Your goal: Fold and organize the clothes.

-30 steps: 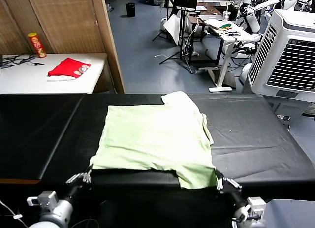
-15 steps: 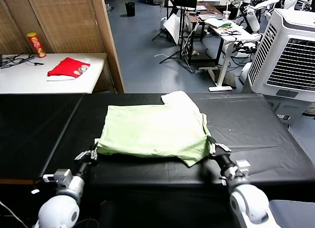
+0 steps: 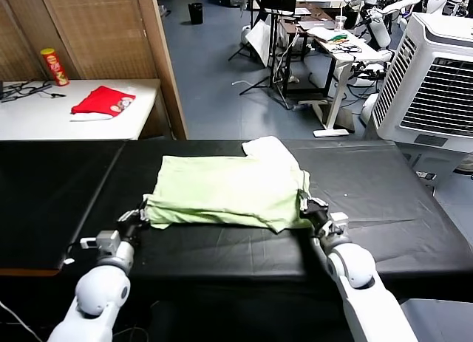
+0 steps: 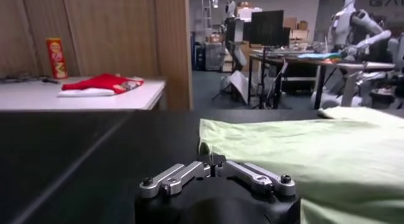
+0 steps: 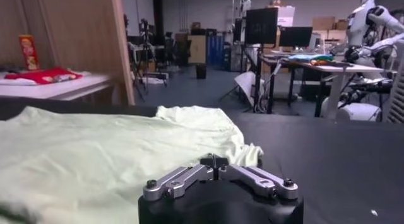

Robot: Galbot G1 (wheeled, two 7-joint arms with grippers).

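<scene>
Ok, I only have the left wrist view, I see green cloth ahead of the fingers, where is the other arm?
Observer: The right gripper is at the shirt's opposite near corner, shut on the hem, as the head view shows.
Operator: Is the shirt lying flat?
Observer: No. The near part is doubled back over the rest, and one sleeve pokes out at the far right edge.
Operator: And my own gripper, from above?
Observer: The left gripper pinches the shirt's near left corner, low over the black table.
Operator: Is that red garment on the same table?
Observer: No, it lies folded on a separate white table, with the red garment beside a red can.
</scene>
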